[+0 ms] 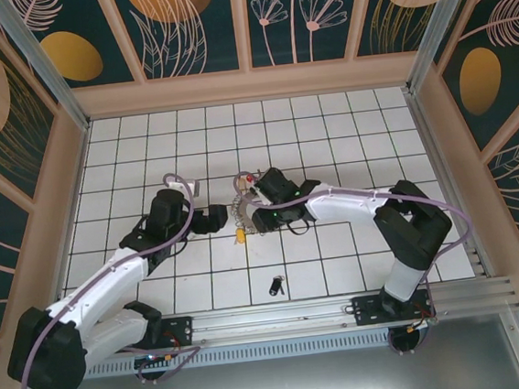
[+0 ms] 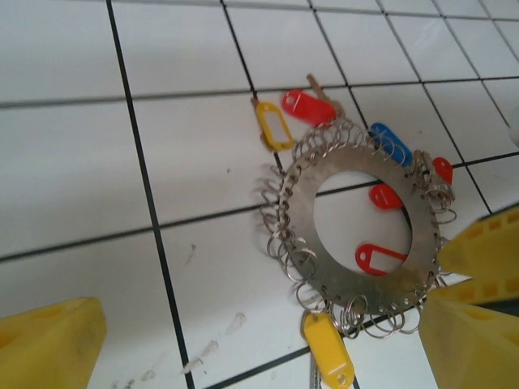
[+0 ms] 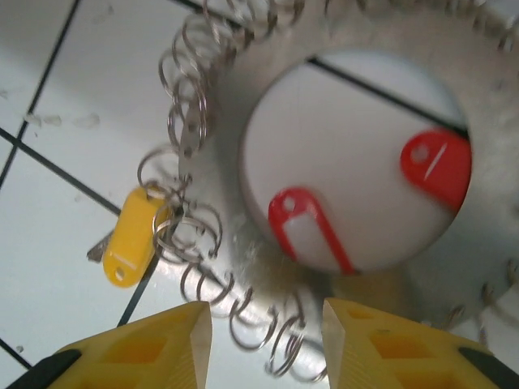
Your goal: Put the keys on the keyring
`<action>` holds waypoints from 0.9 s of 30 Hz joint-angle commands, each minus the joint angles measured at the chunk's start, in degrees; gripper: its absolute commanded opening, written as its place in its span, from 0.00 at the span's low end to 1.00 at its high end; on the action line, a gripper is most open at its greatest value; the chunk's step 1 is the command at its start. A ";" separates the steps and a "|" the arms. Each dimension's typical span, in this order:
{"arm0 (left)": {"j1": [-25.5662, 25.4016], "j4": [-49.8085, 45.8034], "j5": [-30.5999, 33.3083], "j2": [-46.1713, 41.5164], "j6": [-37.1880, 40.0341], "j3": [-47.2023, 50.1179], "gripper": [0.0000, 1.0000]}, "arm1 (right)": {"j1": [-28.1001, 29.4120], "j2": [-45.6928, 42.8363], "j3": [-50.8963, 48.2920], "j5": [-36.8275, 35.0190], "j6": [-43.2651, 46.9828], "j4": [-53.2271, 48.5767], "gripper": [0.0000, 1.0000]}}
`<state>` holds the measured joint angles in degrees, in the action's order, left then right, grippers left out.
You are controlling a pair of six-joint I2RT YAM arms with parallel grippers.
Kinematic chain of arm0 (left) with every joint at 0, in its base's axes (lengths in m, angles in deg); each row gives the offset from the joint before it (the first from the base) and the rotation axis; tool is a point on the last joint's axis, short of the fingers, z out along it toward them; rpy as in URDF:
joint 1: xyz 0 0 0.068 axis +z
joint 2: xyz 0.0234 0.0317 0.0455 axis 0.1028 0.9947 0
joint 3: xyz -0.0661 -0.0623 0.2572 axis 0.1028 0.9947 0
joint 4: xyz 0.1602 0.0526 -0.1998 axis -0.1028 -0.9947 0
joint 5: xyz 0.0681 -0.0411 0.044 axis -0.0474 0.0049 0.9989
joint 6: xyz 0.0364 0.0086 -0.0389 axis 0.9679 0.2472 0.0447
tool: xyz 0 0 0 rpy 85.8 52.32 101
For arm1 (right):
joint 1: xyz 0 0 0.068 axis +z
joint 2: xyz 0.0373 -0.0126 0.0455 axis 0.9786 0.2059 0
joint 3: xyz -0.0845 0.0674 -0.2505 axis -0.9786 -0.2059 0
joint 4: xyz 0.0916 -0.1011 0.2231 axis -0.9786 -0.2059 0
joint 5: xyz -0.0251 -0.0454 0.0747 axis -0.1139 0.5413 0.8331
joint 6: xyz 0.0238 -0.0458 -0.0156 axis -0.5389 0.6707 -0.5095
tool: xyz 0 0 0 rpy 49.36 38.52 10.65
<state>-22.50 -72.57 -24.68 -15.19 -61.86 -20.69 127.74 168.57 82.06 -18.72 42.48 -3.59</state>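
On the white tiled bench (image 1: 145, 150), the left gripper (image 1: 218, 219) is seen just left of the keyring (image 1: 239, 207), its yellow fingers (image 2: 49, 344) spread wide with nothing between them; the keyring is laid flat near the middle of the bench and is fringed with small wire loops (image 3: 182, 121); red, blue and yellow keys (image 2: 308, 107) are gathered at its rim; two red tags (image 3: 438, 166) are seen through its hole; a yellow tag (image 3: 130, 239) is seen among the loops at its near edge; the right gripper (image 3: 268, 332) is held over the right rim of the keyring, jaws partly parted and closing; a black-headed key (image 1: 276, 286) is found well apart, towards the near edge of the bench.
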 commanded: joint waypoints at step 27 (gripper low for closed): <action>1.59 17.90 -19.54 -7.37 6.69 5.84 0.97 | 0.39 -6.57 -3.37 -5.28 9.45 3.24 0.00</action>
<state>-21.15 -65.12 -36.00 -20.31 -60.35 -17.22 128.57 167.63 80.53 -24.36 44.45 -4.79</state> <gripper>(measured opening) 0.974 0.051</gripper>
